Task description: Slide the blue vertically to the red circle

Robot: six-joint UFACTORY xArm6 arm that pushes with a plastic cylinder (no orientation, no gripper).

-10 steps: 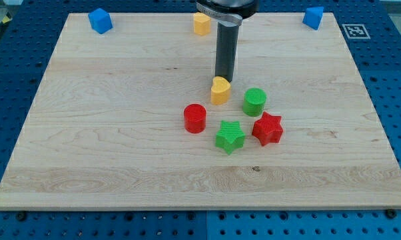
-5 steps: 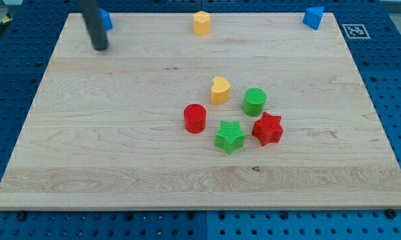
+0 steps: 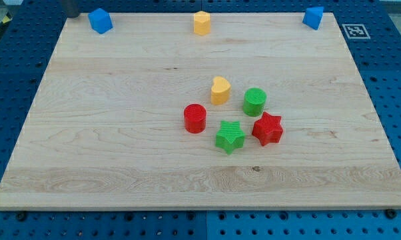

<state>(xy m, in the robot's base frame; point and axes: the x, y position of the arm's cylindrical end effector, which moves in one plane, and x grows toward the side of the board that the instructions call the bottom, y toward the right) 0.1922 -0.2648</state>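
Observation:
A red circle block [image 3: 195, 118] stands near the board's middle. A blue cube [image 3: 100, 21] sits at the board's top left corner. A second blue block [image 3: 313, 17] sits at the top right corner. Only a short dark piece of the rod shows at the view's top left edge. My tip [image 3: 72, 15] is just left of the blue cube, apart from it, at the board's corner.
A yellow heart-like block [image 3: 220, 90], a green circle [image 3: 254, 101], a green star [image 3: 230, 137] and a red star [image 3: 267, 129] cluster right of the red circle. A yellow hexagon [image 3: 201, 23] sits at the top middle. The wooden board [image 3: 120, 167] lies on a blue pegboard.
My tip moved from behind the yellow heart-like block to the top left, then further up and left past the blue cube. No block has moved.

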